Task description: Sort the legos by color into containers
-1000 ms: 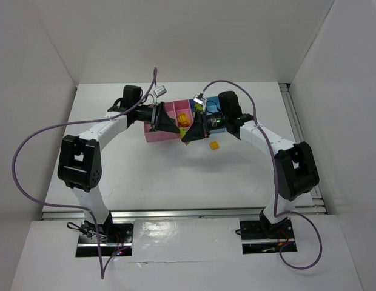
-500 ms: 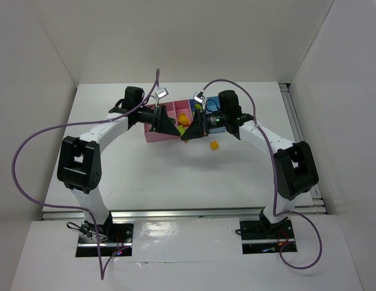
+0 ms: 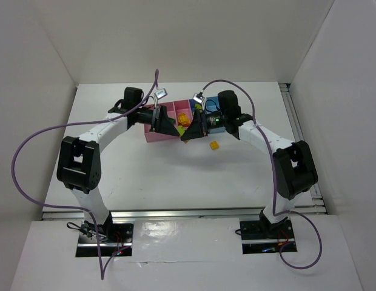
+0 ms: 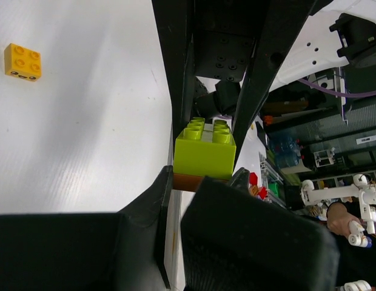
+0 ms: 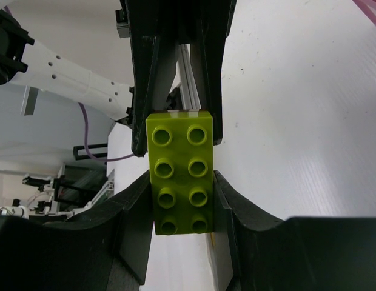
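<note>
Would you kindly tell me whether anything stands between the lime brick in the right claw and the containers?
Only the left claw: it is shut on the orange-brown piece stuck to that lime brick, facing the right claw. The containers lie right beside them, with nothing else visibly between.

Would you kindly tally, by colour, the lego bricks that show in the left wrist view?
lime green brick: 1
orange-yellow brick: 1
dark orange brick, under the lime one: 1
Total: 3
</note>
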Robot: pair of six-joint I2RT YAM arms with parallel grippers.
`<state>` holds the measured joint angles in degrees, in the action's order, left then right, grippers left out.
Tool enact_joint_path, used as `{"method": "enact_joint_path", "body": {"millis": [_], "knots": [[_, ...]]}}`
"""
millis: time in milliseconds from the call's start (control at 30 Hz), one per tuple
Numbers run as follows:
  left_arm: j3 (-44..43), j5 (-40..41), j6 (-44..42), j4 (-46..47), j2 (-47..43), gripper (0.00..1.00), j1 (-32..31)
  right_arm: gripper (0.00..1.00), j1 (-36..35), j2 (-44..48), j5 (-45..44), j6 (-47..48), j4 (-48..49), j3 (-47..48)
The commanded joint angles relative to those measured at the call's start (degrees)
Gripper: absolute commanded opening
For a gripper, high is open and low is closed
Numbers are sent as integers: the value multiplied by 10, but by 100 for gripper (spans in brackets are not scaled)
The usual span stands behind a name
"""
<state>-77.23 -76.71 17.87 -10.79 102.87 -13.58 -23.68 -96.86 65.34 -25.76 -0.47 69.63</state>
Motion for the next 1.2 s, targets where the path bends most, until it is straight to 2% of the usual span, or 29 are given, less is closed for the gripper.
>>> {"method": "enact_joint_path", "body": {"millis": [0, 100, 133, 267, 367, 400, 500, 667, 733, 767, 867, 1000, 1100, 1167], "knots": [[-13, -19, -33, -9, -19, 0, -2, 26, 5, 2, -13, -10, 39, 20], [-13, -13, -38, -17, -19, 0, -2, 33, 5, 2, -7, -16, 39, 20], [-13, -13, -44, -23, -19, 0, -2, 40, 10, 2, 0, -22, 51, 20], [-13, -13, -44, -28, -24, 0, -2, 45, 10, 2, 0, -27, 57, 20], [-13, -13, -49, -28, -24, 0, -2, 45, 10, 2, 0, -33, 64, 15], [-13, -13, -49, -34, -24, 0, -2, 52, 10, 2, 0, -39, 72, 15], [-13, -8, -55, -34, -24, 0, 3, 58, 10, 2, 5, -46, 78, 15], [-13, -8, -55, -39, -29, 0, 3, 59, 10, 2, 10, -68, 111, 3], [-13, -8, -55, -39, -29, 0, 3, 56, 10, 2, 10, -68, 111, 3], [-13, -8, -55, -39, -29, 0, 3, 51, 10, 2, 10, -68, 111, 3], [-13, -8, -55, -39, -35, 0, 8, 49, 10, 2, 15, -61, 92, 3], [-19, -8, -55, -39, -35, 0, 8, 59, 10, -12, 23, -50, 72, 3], [-19, -8, -55, -39, -35, 0, 8, 59, 10, -12, 23, -50, 72, 3], [-19, -8, -55, -39, -35, 0, 8, 49, 10, -12, 23, -50, 72, 3]]}}
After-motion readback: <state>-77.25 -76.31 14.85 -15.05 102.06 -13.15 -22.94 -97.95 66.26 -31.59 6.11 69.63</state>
